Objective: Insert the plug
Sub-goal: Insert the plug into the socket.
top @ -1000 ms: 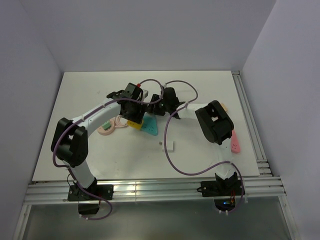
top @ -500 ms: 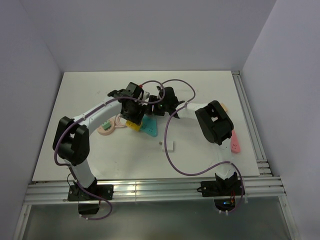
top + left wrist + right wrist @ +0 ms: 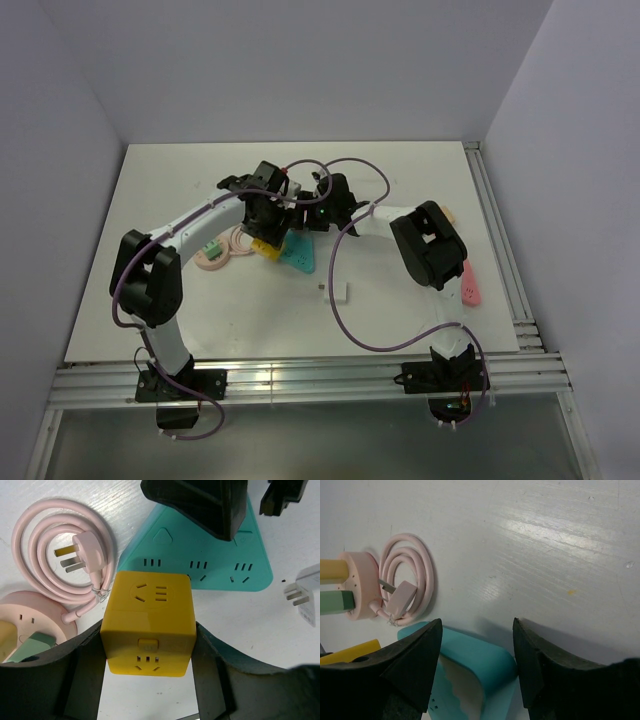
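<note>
The mint-green plug (image 3: 213, 247) stands on the pink round socket (image 3: 211, 260), left of both grippers; it also shows in the left wrist view (image 3: 30, 647) and the right wrist view (image 3: 335, 602). My left gripper (image 3: 148, 630) has a finger against each side of the yellow cube socket (image 3: 147, 625), which is held up off the table (image 3: 265, 247). My right gripper (image 3: 476, 625) is open, with its fingers on either side of a corner of the teal triangular power strip (image 3: 475, 667). That strip lies just right of the cube (image 3: 298, 256).
A coiled pink cable with its plug (image 3: 65, 555) lies beside the pink socket. A white block with prongs (image 3: 304, 600) sits right of the teal strip (image 3: 342, 292). A pink object (image 3: 470, 282) lies at the table's right edge, near the rail.
My left wrist has hardly moved above the yellow cube. The cube, the teal strip and the mint-green plug have not moved. The right gripper has hardly moved.
</note>
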`<state>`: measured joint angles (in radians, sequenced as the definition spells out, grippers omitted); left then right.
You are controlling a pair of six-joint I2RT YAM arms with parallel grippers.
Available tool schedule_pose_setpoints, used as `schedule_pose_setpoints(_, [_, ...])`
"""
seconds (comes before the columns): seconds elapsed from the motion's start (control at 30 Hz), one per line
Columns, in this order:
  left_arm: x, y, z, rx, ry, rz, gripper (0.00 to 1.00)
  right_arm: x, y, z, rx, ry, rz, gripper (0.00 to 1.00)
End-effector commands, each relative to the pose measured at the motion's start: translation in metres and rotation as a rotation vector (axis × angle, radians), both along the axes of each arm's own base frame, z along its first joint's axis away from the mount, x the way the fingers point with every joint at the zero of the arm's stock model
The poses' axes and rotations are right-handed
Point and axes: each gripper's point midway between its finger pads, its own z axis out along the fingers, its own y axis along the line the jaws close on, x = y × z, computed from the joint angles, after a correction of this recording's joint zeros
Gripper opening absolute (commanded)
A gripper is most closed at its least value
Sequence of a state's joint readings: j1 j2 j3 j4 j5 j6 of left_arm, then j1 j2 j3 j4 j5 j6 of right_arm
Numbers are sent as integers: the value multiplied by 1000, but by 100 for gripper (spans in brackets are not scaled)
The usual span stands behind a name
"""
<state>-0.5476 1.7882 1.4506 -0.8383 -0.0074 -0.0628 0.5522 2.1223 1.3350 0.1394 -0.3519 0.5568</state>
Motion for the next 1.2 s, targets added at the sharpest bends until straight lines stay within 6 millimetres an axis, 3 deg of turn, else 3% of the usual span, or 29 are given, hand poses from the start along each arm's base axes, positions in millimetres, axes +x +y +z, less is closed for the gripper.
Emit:
schedule_pose_setpoints(0.0, [14,-12,26,-54,-58,-35,0,-3,2,13,-16,-15,16,66])
schedule_pose_setpoints(0.2, [19,-19,40,-90,-90,-53,0,-3,2,13,-14,-15,16,66])
schedule_pose_setpoints(1.17, [19,-12,1,-4,-24,-53,0,-5,6,15,8,-5,25,66])
